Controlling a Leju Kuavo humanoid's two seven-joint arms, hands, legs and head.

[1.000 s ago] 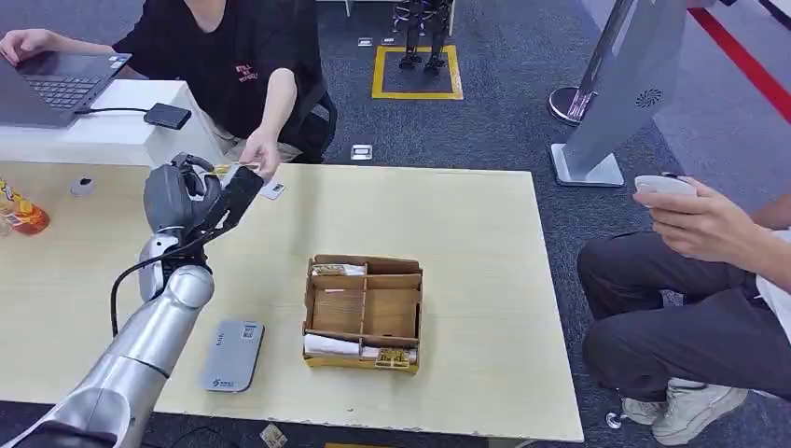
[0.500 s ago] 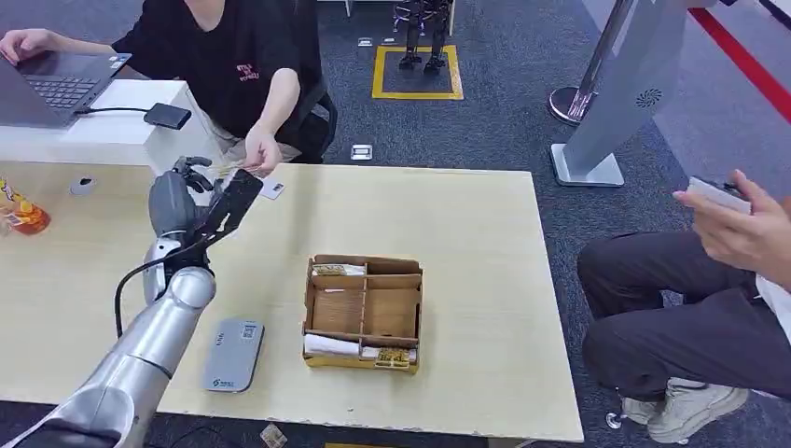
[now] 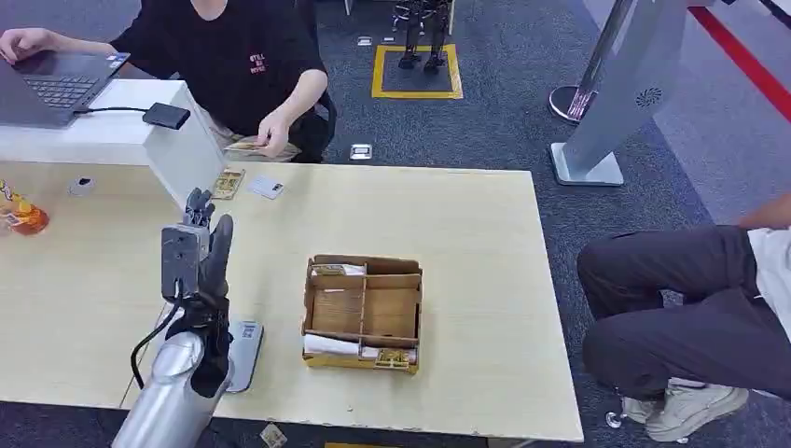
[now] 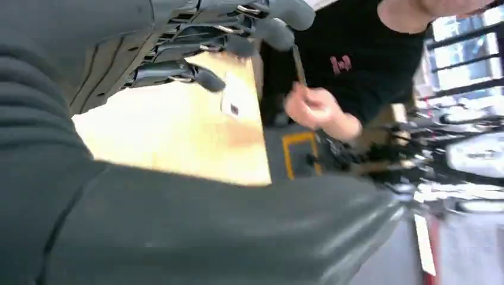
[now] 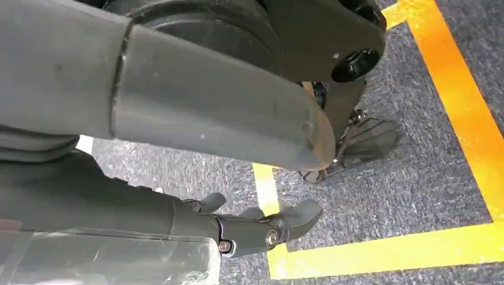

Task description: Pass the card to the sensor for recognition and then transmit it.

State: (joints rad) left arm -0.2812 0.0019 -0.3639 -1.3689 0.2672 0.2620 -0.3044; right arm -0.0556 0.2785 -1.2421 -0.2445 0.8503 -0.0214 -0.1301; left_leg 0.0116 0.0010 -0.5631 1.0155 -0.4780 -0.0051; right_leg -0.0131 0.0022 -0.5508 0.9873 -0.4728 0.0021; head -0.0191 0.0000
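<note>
The robot's left hand (image 3: 198, 245) is raised above the pale wooden table (image 3: 466, 215), fingers straight and apart, with nothing in it. The left wrist view shows its dark fingers (image 4: 178, 74) spread over the tabletop. The right hand (image 5: 261, 228) hangs beside the robot's body over grey carpet (image 5: 380, 196) crossed by yellow floor tape (image 5: 380, 252); its fingers are nearly straight and hold nothing.

The card (image 3: 244, 145), thin and yellowish, is in the hand of the person in a black T-shirt (image 3: 242, 56) seated at the far edge of the table, held just beyond the table's rim. On the table near that edge lie a small white card (image 3: 266, 188) and, just beside it, a small tan patterned card (image 3: 228, 182). The flat grey sensor pad (image 3: 244, 350) lies near the front edge, partly hidden behind the robot's forearm. In the middle of the table stands an open brown cardboard tray (image 3: 364, 313) with compartments, some holding white and yellow items too small to make out.

To the left, a white raised counter (image 3: 112, 126) carries a dark laptop (image 3: 47, 84) and a small black box (image 3: 168, 116) on a cable. An orange object (image 3: 23, 217) sits at the table's left edge. On the right, a second person in dark grey trousers (image 3: 672, 308) sits well apart from the table. A slanted grey kiosk stand (image 3: 625, 93) rises from the carpet behind.
</note>
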